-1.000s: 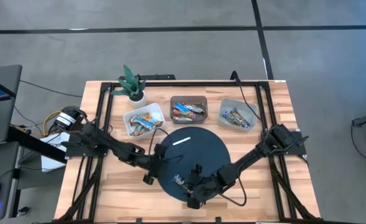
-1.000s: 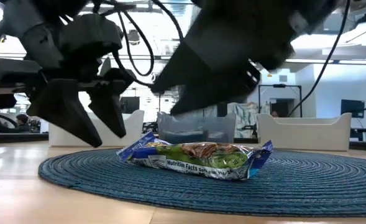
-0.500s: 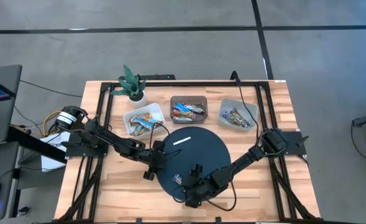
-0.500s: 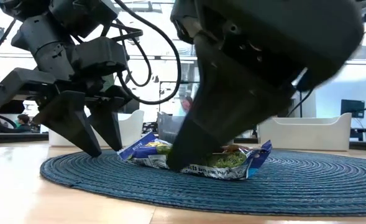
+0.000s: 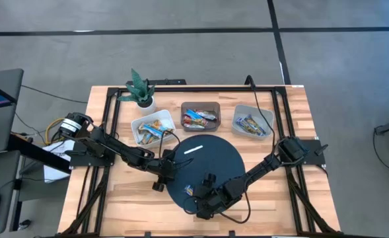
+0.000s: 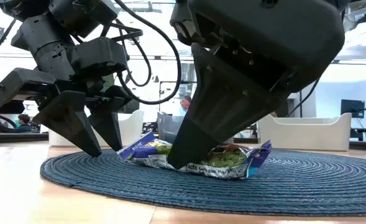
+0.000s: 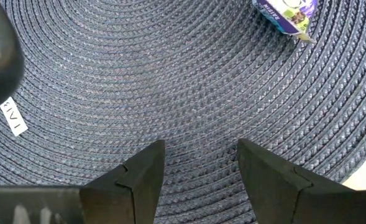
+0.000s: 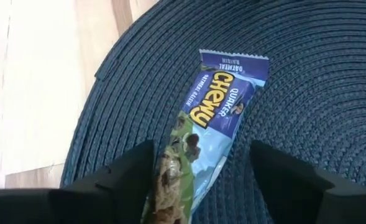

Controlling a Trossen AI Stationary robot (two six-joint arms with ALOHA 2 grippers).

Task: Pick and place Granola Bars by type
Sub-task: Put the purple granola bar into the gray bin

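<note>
A round mat (image 5: pixel 211 158) of dark blue woven cord, ridged in rings, lies on the pale wood-plank table (image 5: pixel 293 112). On its near left part rests one granola bar (image 8: pixel 201 127), a flat crinkled foil packet in blue and green, with a yellow logo and saw-tooth sealed ends. A thin white strip (image 5: pixel 191 149) lies on the mat's far side.

The right tool (image 8: pixel 198 180) is down over that bar, its dark wedge-shaped fingers (image 6: pixel 201 118) standing apart on either side of the packet, one tip at the wrapper's edge; nothing is clamped. The left tool (image 7: pixel 198 168) hangs low at the mat's left edge, fingers spread, holding nothing.

Along the far side stand three shallow square bins, close to the mat. The white left bin (image 5: pixel 139 125) holds bars with orange-yellow and blue wrappers, the dark middle bin (image 5: pixel 200 106) mixed bright wrappers, the grey right bin (image 5: pixel 262 115) blue and orange ones. A small potted plant (image 5: pixel 140 88) stands at the far left corner. The near strip of table before the mat is narrow; to the right lies bare wood.
</note>
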